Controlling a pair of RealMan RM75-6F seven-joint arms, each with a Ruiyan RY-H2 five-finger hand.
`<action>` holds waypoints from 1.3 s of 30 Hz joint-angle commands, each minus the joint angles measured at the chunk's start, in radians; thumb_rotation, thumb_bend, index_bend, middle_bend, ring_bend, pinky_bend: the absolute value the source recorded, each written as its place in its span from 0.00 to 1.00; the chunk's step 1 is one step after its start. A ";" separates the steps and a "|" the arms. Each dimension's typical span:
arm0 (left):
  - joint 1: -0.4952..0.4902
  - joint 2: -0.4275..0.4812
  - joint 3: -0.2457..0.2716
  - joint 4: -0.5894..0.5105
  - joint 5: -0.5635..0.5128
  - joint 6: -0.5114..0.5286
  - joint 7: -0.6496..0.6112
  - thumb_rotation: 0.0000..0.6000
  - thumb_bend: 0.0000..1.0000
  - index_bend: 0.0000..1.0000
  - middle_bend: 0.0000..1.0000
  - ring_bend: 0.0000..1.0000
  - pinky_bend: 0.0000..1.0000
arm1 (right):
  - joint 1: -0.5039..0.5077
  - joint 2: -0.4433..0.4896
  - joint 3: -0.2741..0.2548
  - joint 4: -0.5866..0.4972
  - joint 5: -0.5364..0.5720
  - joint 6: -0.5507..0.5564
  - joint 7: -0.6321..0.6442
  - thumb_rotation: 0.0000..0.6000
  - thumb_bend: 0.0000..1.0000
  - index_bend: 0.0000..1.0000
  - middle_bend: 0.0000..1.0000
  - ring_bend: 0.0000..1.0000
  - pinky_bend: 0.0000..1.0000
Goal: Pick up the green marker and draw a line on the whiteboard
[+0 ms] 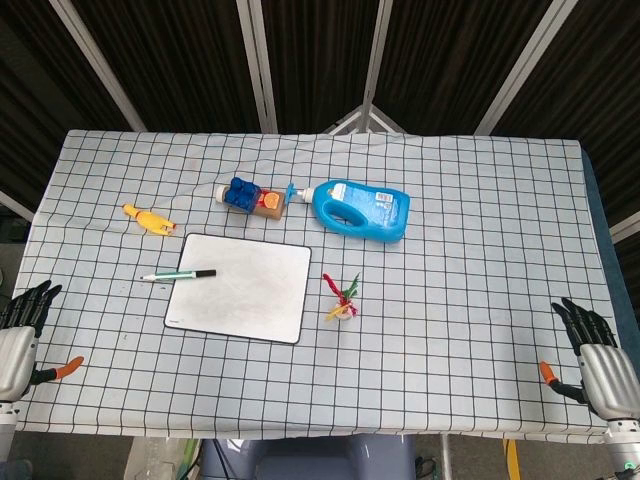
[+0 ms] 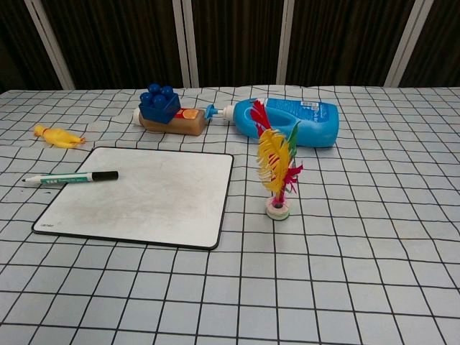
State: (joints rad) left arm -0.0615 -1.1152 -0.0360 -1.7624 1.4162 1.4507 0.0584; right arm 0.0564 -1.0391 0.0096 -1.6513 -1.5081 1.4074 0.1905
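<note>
The green marker [image 1: 178,275] [image 2: 70,177], white-bodied with a black cap, lies across the left edge of the whiteboard [image 1: 243,288] [image 2: 147,196], cap end on the board. The whiteboard lies flat left of the table's middle, its surface faintly smudged. My left hand [image 1: 22,335] hovers at the table's near left corner, fingers spread, holding nothing. Over at the near right corner my right hand [image 1: 595,358] is likewise open and empty. Both hands are far from the marker and absent from the chest view.
Behind the board lie a blue detergent bottle [image 1: 362,209] [image 2: 291,122], a blue toy block [image 1: 241,193] on a brown bottle [image 2: 176,123], and a yellow rubber chicken [image 1: 148,220] [image 2: 59,136]. A feathered shuttlecock [image 1: 342,301] [image 2: 277,169] stands right of the board.
</note>
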 commanded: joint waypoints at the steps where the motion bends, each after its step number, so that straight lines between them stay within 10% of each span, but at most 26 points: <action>1: -0.001 0.000 0.000 0.000 -0.001 -0.001 0.002 1.00 0.10 0.00 0.00 0.00 0.00 | 0.000 -0.001 0.001 0.000 0.000 0.000 0.002 1.00 0.35 0.00 0.00 0.00 0.00; 20: -0.120 -0.048 -0.094 0.033 -0.157 -0.145 0.125 1.00 0.10 0.01 0.00 0.00 0.00 | 0.001 0.001 0.004 -0.003 0.007 -0.003 0.014 1.00 0.35 0.00 0.00 0.00 0.00; 28: -0.298 -0.169 -0.204 0.148 -0.405 -0.338 0.279 1.00 0.22 0.31 0.00 0.00 0.00 | 0.003 0.003 0.004 -0.003 0.011 -0.010 0.025 1.00 0.35 0.00 0.00 0.00 0.00; 39: -0.502 -0.385 -0.261 0.411 -0.634 -0.474 0.431 1.00 0.32 0.41 0.01 0.00 0.00 | 0.002 0.007 0.007 -0.002 0.024 -0.016 0.054 1.00 0.35 0.00 0.00 0.00 0.00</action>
State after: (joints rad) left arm -0.5280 -1.4636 -0.2843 -1.3909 0.8147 1.0048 0.4627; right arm 0.0584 -1.0319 0.0164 -1.6541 -1.4851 1.3918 0.2438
